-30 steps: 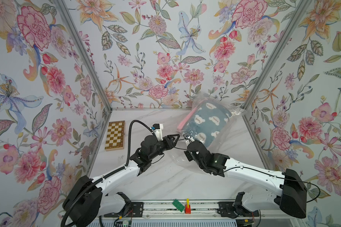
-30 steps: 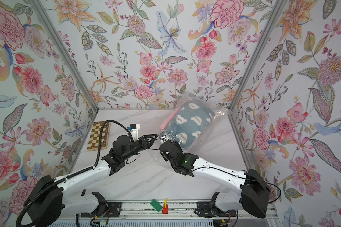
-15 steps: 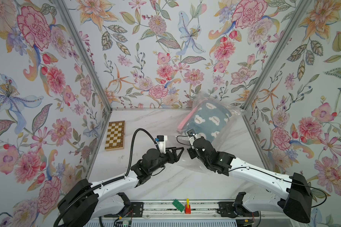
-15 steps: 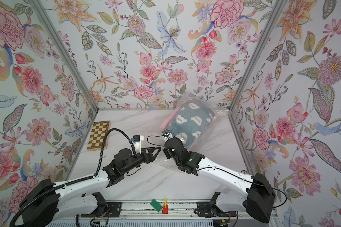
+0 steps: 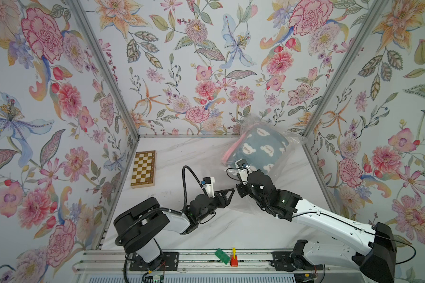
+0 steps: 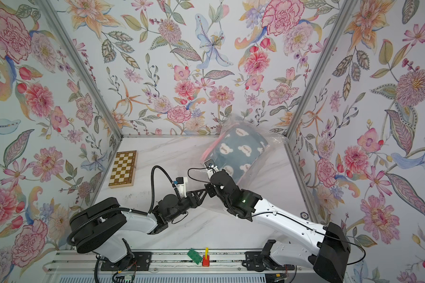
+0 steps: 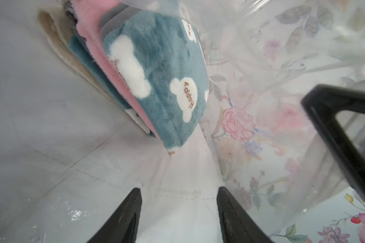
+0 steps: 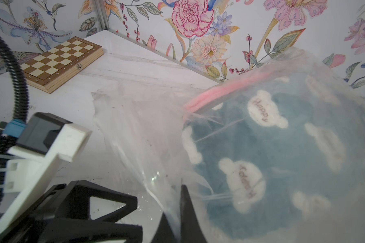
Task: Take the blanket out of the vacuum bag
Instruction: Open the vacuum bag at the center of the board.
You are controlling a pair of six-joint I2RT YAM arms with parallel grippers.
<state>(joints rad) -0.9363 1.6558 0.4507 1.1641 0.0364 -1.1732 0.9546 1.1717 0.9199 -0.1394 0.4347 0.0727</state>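
The vacuum bag (image 5: 293, 141) is clear crinkly film lying at the back right of the table, its mouth toward the arms. Inside it sits the blanket (image 5: 260, 149), folded, blue with white bear shapes and a pink layer, seen in both top views (image 6: 241, 147). My right gripper (image 8: 175, 210) is shut on a fold of the bag's film (image 8: 135, 126) near the mouth, just in front of the blanket (image 8: 282, 147). My left gripper (image 7: 178, 190) is open at the mouth, facing the blanket (image 7: 156, 73), with nothing pinched. In a top view the two grippers (image 5: 231, 192) (image 5: 239, 190) almost touch.
A folded wooden chessboard (image 5: 142, 169) lies by the left wall. Floral walls close in the table on three sides. A green tag (image 5: 222, 256) and a red and yellow piece (image 5: 234, 257) sit on the front rail.
My left gripper has come down and toward the front, now low at the bag's mouth. The right gripper has kept its hold on the film and shifted slightly.
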